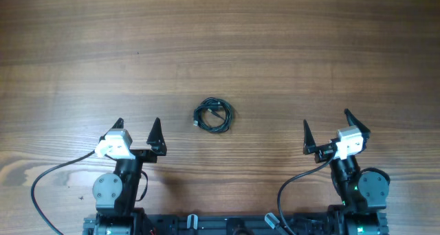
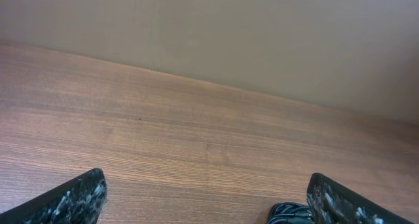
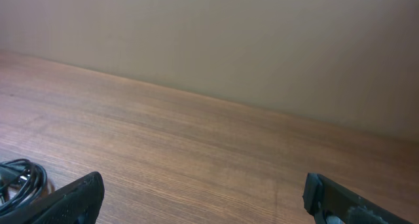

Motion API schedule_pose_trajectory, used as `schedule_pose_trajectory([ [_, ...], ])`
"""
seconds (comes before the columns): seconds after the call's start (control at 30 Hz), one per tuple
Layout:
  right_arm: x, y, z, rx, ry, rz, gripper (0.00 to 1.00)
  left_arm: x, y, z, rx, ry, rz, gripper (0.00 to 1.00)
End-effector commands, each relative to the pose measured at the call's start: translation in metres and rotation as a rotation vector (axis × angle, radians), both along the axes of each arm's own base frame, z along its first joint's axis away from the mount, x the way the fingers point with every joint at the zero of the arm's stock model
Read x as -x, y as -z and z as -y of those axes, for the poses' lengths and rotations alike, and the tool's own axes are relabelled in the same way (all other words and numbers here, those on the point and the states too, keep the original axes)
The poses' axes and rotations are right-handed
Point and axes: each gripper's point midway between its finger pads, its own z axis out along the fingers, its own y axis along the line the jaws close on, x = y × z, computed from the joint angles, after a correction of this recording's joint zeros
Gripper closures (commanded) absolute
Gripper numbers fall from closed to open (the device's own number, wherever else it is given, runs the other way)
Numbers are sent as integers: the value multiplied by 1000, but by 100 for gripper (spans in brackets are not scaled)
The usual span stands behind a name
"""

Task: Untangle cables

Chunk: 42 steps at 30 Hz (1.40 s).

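A small coiled bundle of black cables [image 1: 213, 116] lies on the wooden table [image 1: 220, 49] near its middle. My left gripper [image 1: 137, 130] is open and empty, left of and nearer than the bundle. My right gripper [image 1: 328, 127] is open and empty, to the bundle's right. In the left wrist view the bundle [image 2: 291, 214] shows at the bottom edge beside the right finger, between the open fingers [image 2: 206, 198]. In the right wrist view the bundle [image 3: 19, 181] sits at the lower left, outside the open fingers [image 3: 203, 198].
Each arm's own black cable loops along the table's front edge, at the left [image 1: 48, 176] and right [image 1: 292, 183]. A plain wall [image 2: 262, 34] stands behind the table's far edge.
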Motion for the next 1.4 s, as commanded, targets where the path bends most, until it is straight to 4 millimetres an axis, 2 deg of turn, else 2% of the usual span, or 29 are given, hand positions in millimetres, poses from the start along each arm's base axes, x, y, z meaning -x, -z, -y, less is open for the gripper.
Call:
schedule_pose_trajectory([
  [0.0, 0, 0, 0, -14, 1, -1, 0, 0, 2, -3, -17, -14, -2, 0],
  [0.43, 0, 1, 0, -27, 4, -4, 0, 0, 2, 2, 16, 10, -2, 0],
  [0.53, 0, 0, 0, -264, 8, -54, 0, 1, 1, 9, 179, 40, -18, 0],
  [0.63, 2, -1, -7, -591, -23, -129, 0, 3, -2, 21, 264, 108, -28, 0],
  [0.73, 8, -8, -28, -623, -153, -154, 0, 8, -3, 37, 269, 203, -53, 0],
  [0.8, 12, -12, -36, -634, -205, -171, 0, 10, -4, 40, 276, 215, -102, 0],
  [0.9, 17, -36, -43, -667, -255, -172, 0, 13, -26, 41, 280, 207, -166, 0],
  [1.0, 21, -74, -51, -658, -312, -168, 0, 8, -63, 41, 286, 200, -233, 0],
  [1.1, 21, -101, -67, -681, -409, -252, 0, 1, -85, 46, 296, 204, -354, 0],
  [1.23, 38, -134, -110, -685, -726, -462, 0, 7, -113, 80, 352, 383, -523, 0],
  [1.3, 39, -130, -119, -693, -806, -545, 0, 15, -115, 97, 394, 496, -579, 0],
  [1.33, 39, -119, -122, -716, -819, -618, 0, 16, -112, 100, 405, 512, -601, 0],
  [1.37, 36, -97, -124, -765, -794, -743, 0, 17, -111, 105, 403, 552, -613, 0],
])
